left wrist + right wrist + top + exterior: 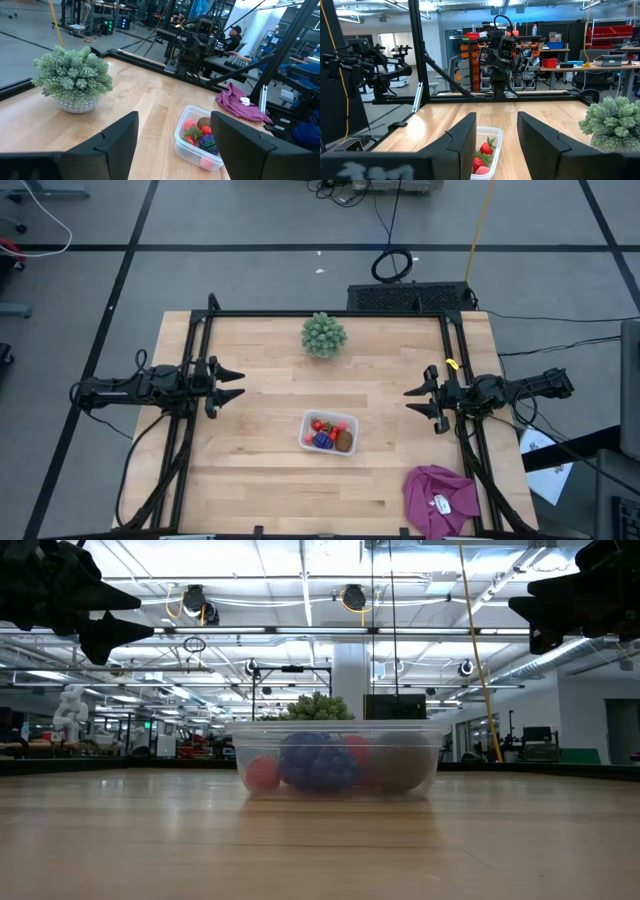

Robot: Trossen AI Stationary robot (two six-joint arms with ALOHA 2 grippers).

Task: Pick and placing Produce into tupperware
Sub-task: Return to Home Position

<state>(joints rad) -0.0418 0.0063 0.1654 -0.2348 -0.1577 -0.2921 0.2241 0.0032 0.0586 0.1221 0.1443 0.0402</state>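
Dark left gripper (238, 384): hangs above the left side of the pale wooden table (260, 480), fingers spread wide, gripping nothing. Further right, near the far edge: spiky green ball plant (324, 335). Around the table's centre, between both arms: small clear plastic tupperware (304, 430), holding red strawberry-like pieces (318, 425), a purple grape cluster (323, 440) and a brown kiwi-like oval (344, 441). Dark right gripper (412, 400): hangs above the right side, fingers slightly open, empty. By the right front corner: crumpled magenta cloth (440, 495).
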